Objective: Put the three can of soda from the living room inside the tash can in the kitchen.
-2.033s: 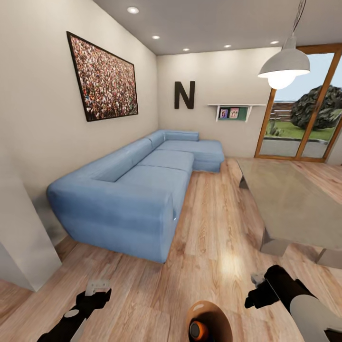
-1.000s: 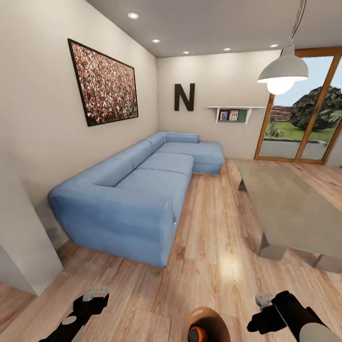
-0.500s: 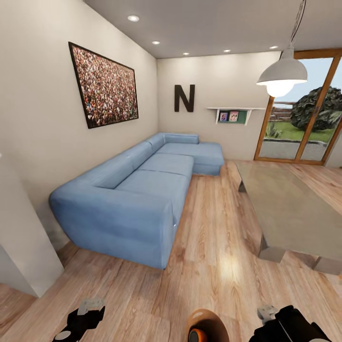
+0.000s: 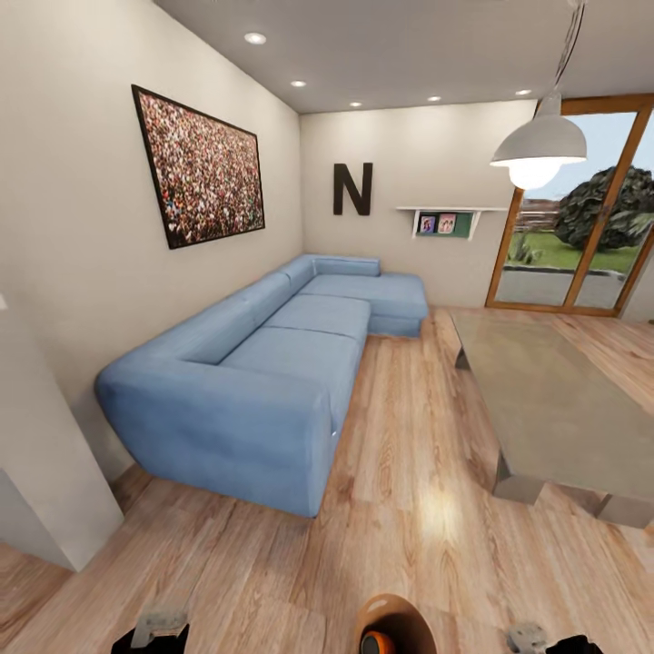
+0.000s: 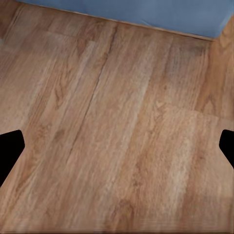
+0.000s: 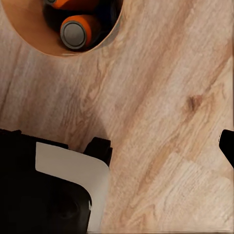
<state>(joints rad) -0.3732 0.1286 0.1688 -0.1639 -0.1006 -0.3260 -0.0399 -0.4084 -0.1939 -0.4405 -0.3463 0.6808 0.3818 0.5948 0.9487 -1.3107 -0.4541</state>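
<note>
1. The living room has a wood floor (image 4: 409, 509) that takes up the near part of the head view.
2. A light blue corner sofa (image 4: 263, 363) runs along the left wall to the far corner.
3. A grey low table (image 4: 554, 400) stands on the right, well apart from the sofa.
4. A framed picture (image 4: 202, 168) hangs on the left wall, and a black letter N (image 4: 352, 188) on the far wall.
5. A white hanging lamp (image 4: 538, 145) glows above the table.
6. The bin (image 4: 395, 622) stands on the floor at the near edge, between the two arms; the right wrist view shows its brown rim (image 6: 29, 44).
7. Inside the bin lies an orange soda can (image 6: 78, 31) with a grey top, and a second orange can (image 6: 73, 4) beside it.
8. The left gripper (image 5: 117, 146) has its fingers wide apart over bare floor, holding nothing.
9. The right gripper (image 4: 545, 640) just peeks in at the near edge; its wrist view shows that it is wide open.
</note>
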